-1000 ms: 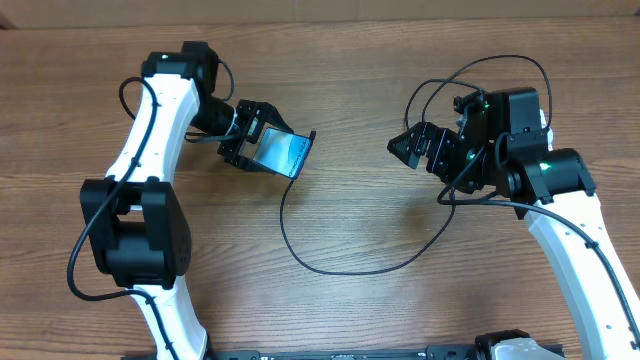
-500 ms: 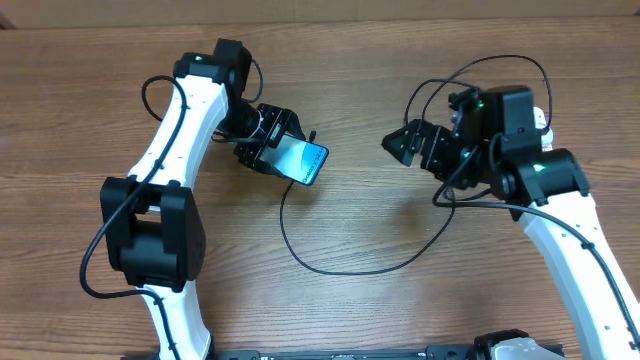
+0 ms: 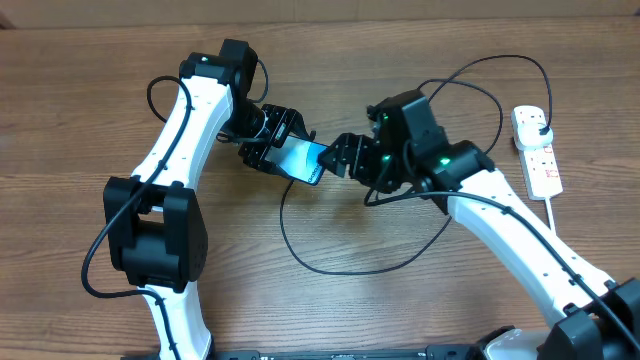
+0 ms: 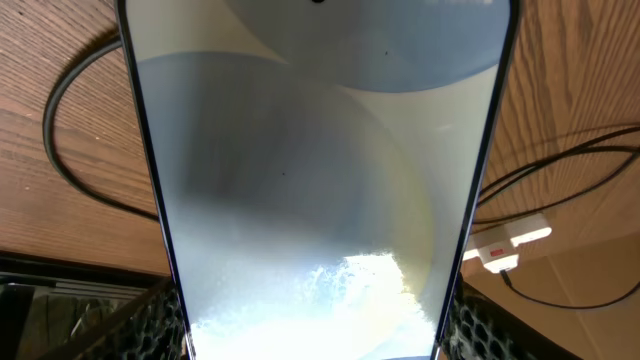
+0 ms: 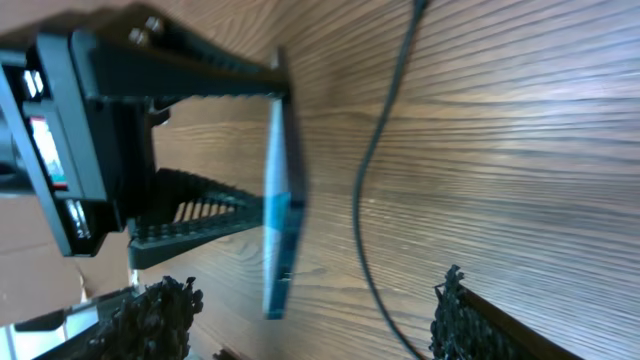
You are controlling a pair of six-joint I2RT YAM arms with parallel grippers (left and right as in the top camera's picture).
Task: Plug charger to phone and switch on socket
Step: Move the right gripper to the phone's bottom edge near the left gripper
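1. Wooden worktop (image 3: pixel 100 80) carries the charger (image 3: pixel 350 270) in a loose loop, with the socket (image 3: pixel 537 150) at my right edge.
2. My left tool (image 3: pixel 272 150) grips the phone (image 3: pixel 302 158), screen lit.
3. My right tool (image 3: pixel 338 160) stands open at the phone's free end.

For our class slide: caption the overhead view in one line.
The left gripper holds the lit phone; the open right gripper hovers beside it.

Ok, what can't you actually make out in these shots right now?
1. Charging port of the phone: overhead, hidden between left gripper and right gripper.
2. Switches on the socket: too small overhead, blurred in left wrist.
3. Connector tip of the charger: unlocatable; right wrist cuts the cable at its edges.
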